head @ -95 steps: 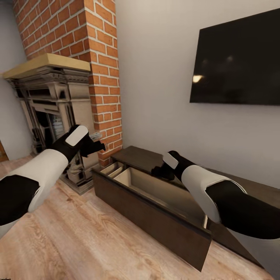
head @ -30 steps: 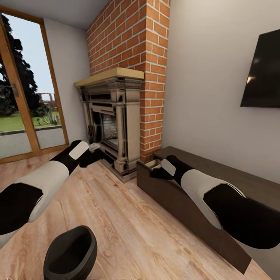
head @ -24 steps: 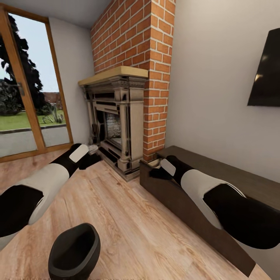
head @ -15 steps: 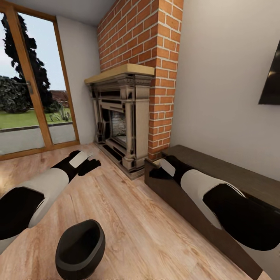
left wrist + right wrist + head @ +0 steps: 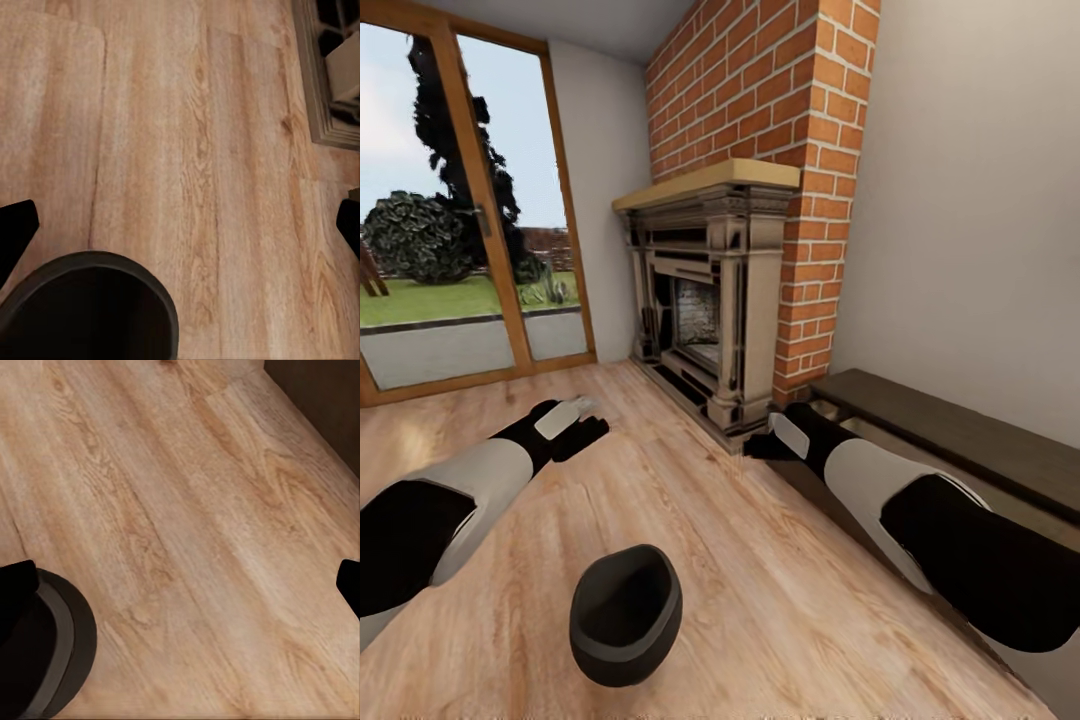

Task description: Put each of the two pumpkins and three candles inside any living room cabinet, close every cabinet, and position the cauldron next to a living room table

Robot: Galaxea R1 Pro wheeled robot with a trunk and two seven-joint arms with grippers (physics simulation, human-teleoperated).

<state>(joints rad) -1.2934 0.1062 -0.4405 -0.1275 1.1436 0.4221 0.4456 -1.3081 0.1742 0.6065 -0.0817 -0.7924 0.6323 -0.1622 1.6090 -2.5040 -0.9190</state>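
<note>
The black cauldron (image 5: 625, 612) stands upright on the wood floor, low in the head view between my two arms, with its mouth facing up. It also appears in the left wrist view as cauldron (image 5: 84, 309) and in the right wrist view as cauldron (image 5: 46, 654). My left gripper (image 5: 592, 425) hovers open above the floor, beyond the cauldron; its fingertips (image 5: 15, 232) stand far apart. My right gripper (image 5: 752, 447) is open too, empty, near the cabinet's end. The dark-brown cabinet (image 5: 950, 425) runs along the right wall, a pale drawer interior (image 5: 830, 412) showing behind my right arm. Pumpkins, candles and table are out of view.
A stone fireplace (image 5: 710, 300) with a brick chimney (image 5: 780, 90) stands ahead, next to the cabinet's end. A tall glass door (image 5: 450, 240) with a wooden frame takes up the left wall. Bare wood floor (image 5: 690, 520) stretches between them.
The camera has swung left: the TV has slid out of the picture, the glass door and the cauldron have come in. Both arms have shifted a little, grippers still open.
</note>
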